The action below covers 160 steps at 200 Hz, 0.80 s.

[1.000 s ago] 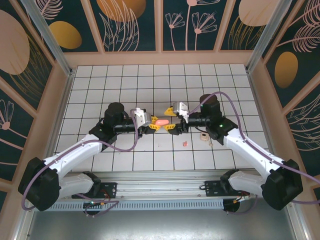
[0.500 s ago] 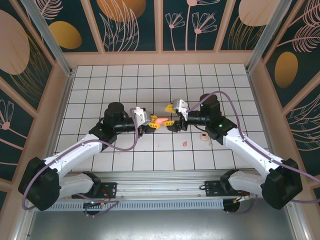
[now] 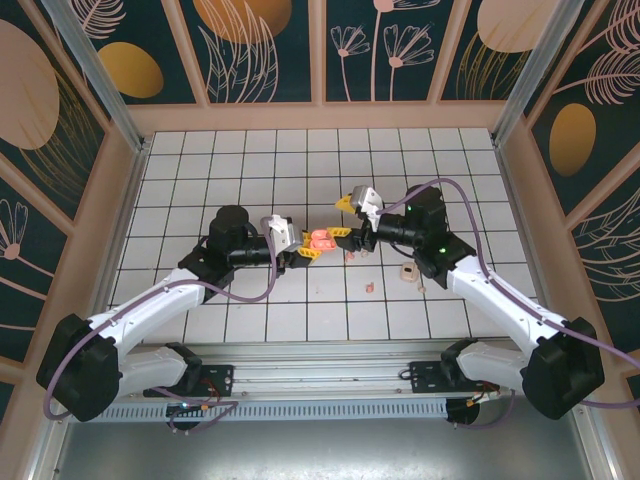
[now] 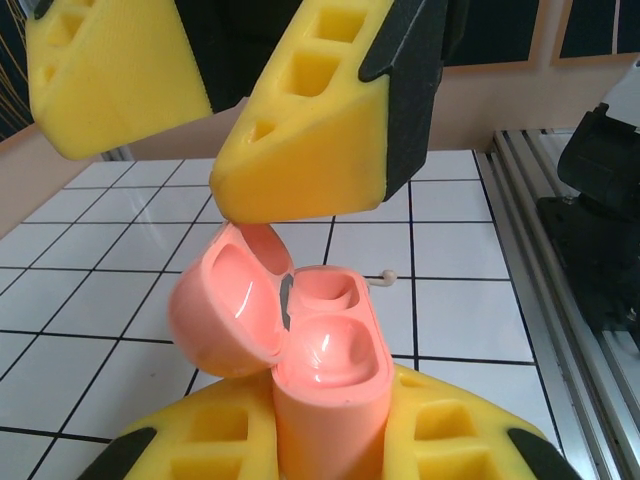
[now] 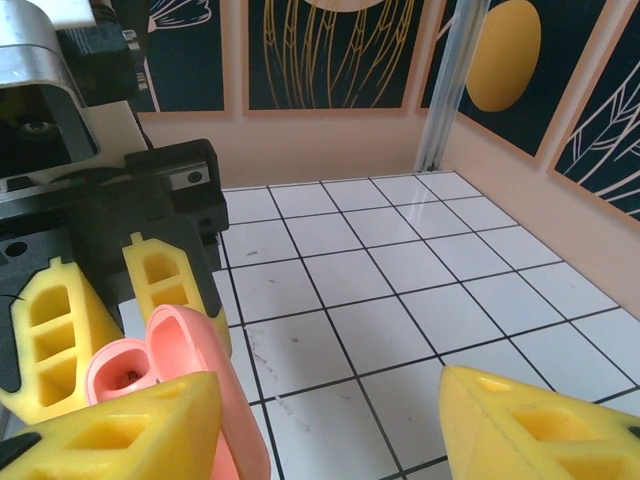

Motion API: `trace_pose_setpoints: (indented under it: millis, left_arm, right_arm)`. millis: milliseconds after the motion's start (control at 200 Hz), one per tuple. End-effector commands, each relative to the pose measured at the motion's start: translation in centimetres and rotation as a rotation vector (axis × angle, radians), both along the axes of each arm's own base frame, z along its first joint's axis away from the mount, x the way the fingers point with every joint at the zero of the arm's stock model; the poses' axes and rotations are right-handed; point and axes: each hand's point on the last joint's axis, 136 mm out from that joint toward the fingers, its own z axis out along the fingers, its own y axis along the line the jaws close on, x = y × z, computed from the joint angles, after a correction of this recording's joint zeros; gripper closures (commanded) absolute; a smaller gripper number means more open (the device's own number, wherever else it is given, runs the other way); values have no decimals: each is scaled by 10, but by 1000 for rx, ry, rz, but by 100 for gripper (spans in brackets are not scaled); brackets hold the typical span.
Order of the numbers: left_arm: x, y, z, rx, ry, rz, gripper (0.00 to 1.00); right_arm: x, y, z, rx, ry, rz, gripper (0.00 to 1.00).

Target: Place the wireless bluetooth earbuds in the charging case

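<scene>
left jaws pinch the case (image 4: pixel 325 430) by its base, upright, lid (image 4: pixel 225 315) swung open, both wells (image 4: pixel 332 352) seemingly empty; right jaws hang half open and empty just over the lid; an earbud (image 3: pixel 370 287) lies on the table (image 3: pixel 250 170) apart from them, on the right arm's side, so most likely its pick

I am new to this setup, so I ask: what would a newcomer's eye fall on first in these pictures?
The salmon-pink charging case, lid open and both wells empty, stands clamped in the left pincer over the middle of the tiled table. The open right pincer faces it, one yellow finger at the lid.
</scene>
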Motion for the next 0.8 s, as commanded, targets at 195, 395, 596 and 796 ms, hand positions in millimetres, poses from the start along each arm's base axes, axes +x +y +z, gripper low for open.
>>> trace_pose_setpoints:
  millis: [195,395,596,796]
  left_arm:
    - [-8,-3,13,-72,-22,-35,84]
    - [-6,-3,16,-139,4,-16,85]
    - [-1,-4,14,-208,58,6,86]
    - [7,-6,2,-247,121,38,88]
  right_arm:
    - [11,-6,5,30,-7,-79,40]
    - [15,-14,6,42,4,-94,41]
    - [14,-20,9,68,31,-88,40]
    - [18,-27,11,92,80,-116,40]
